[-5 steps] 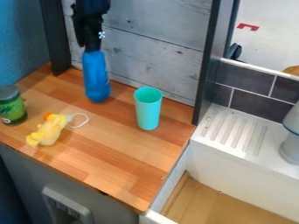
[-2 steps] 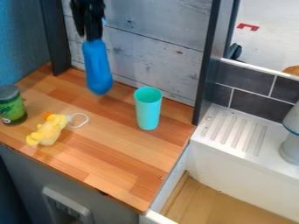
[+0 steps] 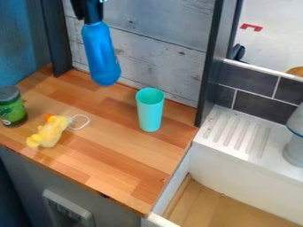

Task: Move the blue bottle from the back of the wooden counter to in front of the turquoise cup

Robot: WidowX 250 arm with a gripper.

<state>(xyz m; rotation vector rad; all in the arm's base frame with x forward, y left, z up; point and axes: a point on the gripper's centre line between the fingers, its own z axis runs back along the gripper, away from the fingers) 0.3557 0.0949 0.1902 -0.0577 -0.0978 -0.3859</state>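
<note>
Camera view: the black gripper (image 3: 91, 17) is clamped on the upper end of a blue bottle (image 3: 100, 54), slightly tilted above the counter (image 3: 121, 166), its lower end angled toward an upright, open-mouthed turquoise cup (image 3: 150, 111); a lidded green jar (image 3: 12, 108) stands left.

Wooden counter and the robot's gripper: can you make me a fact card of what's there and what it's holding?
Gripper: black gripper, at the top left of the picture
Holding: blue bottle-shaped thing, hanging down at a slight tilt
Counter: wooden counter
Cup: turquoise cup, upright
Toy: yellow toy beside the jar, white loop at one end
Jar: green jar, dark lid on
Right side: white ridged ledge
</note>
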